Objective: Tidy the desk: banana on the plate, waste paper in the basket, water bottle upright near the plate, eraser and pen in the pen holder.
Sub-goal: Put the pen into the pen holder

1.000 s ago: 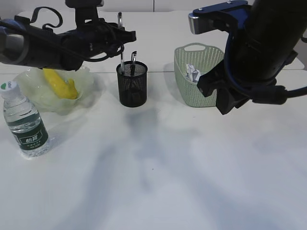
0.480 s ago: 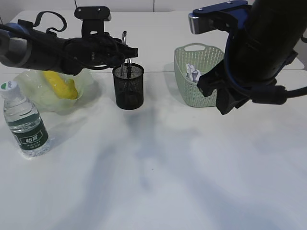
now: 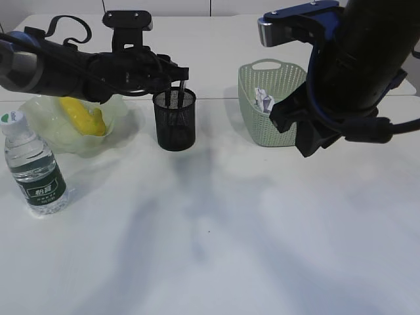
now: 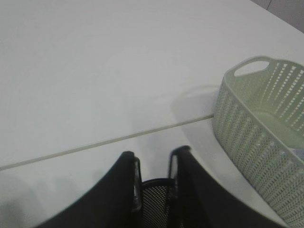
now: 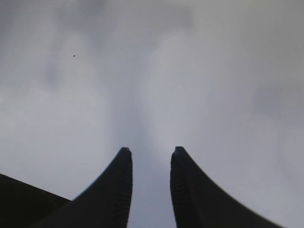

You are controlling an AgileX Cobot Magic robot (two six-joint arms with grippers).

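White tabletop carries all items. Left gripper sits directly over the black mesh pen holder, jaws parted with a pen's upper end still between them; a thin dark pen stands inside the holder. Right gripper hangs above bare table, jaws apart, empty. Yellow banana lies on the pale green plate, crumpled paper in the green slotted basket, clear water bottle upright beside the plate. Judged step: pen release; next, lift clear without tipping the holder.
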